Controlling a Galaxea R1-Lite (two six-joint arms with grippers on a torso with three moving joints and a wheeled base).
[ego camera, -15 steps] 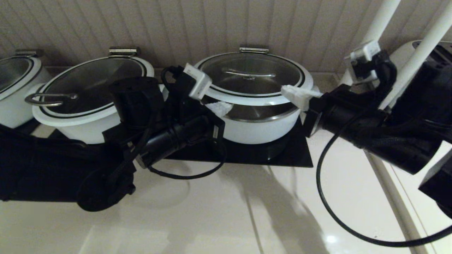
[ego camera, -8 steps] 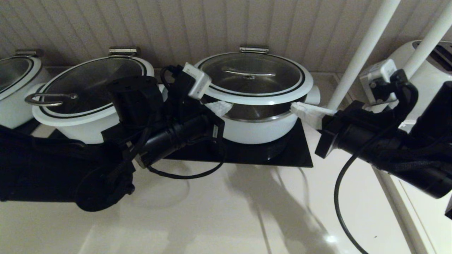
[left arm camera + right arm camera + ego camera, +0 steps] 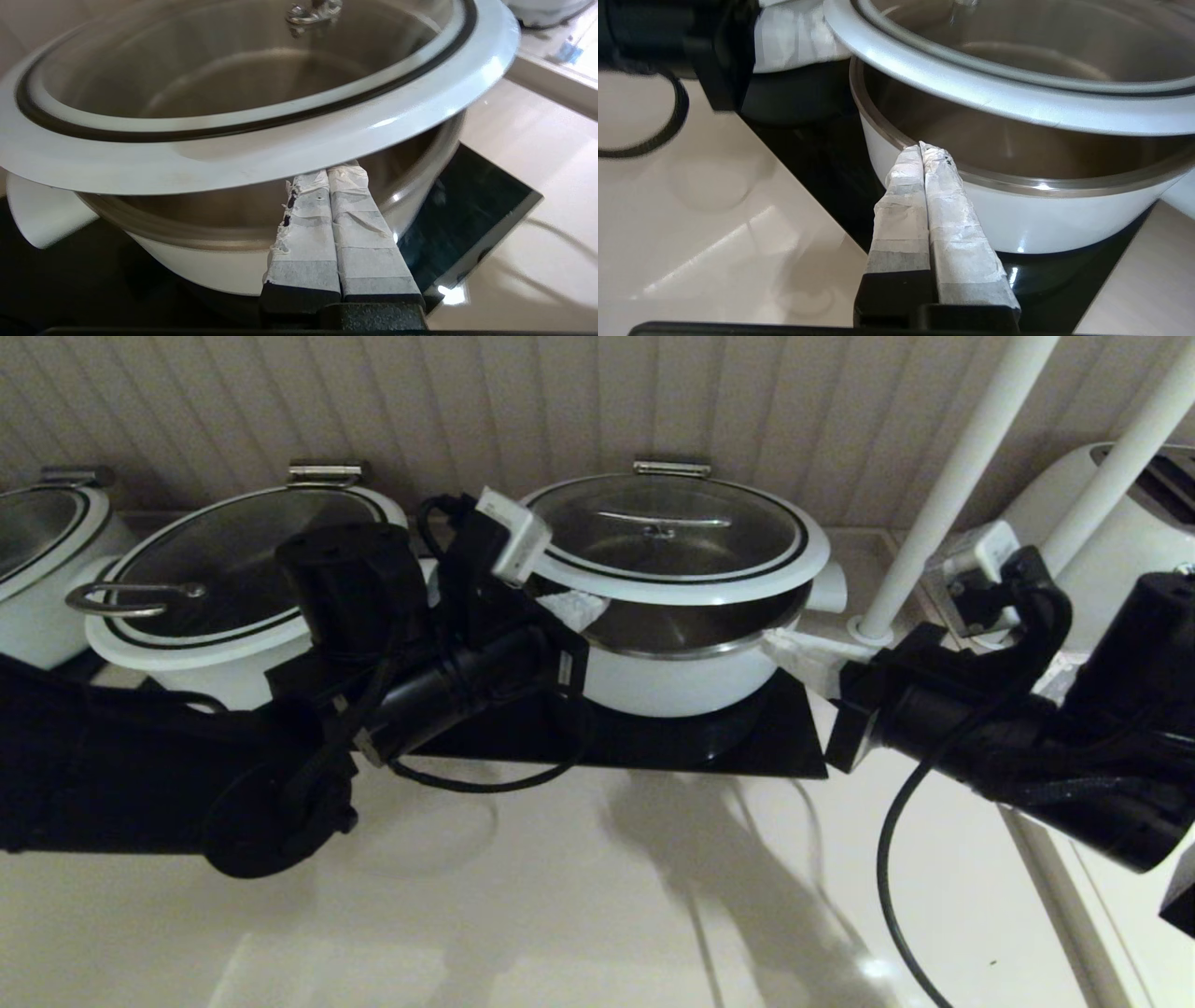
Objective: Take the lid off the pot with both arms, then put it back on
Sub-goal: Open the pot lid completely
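The round glass lid (image 3: 667,549) with a steel bar handle sits tilted over the white pot (image 3: 681,683), its near edge raised so the steel inner bowl shows. My left gripper (image 3: 581,607) is shut, its tips tucked under the lid's white rim on the left side; in the left wrist view the gripper (image 3: 328,173) touches the underside of the lid (image 3: 224,158) above the pot (image 3: 210,261). My right gripper (image 3: 782,649) is shut and empty at the pot's right side, below the lid; in the right wrist view its tips (image 3: 921,147) reach the pot's (image 3: 1041,224) steel rim.
The pot stands on a black mat (image 3: 766,747). A wider oval pot (image 3: 233,579) with a loop-handle lid stands close to the left arm, another (image 3: 37,560) at the far left. Two white poles (image 3: 952,485) and a white appliance (image 3: 1111,513) stand right. A ribbed wall is behind.
My right gripper has dropped from the lid's rim down to the pot's rim and drawn back a little. My left gripper has risen slightly, tipping the lid's left side higher.
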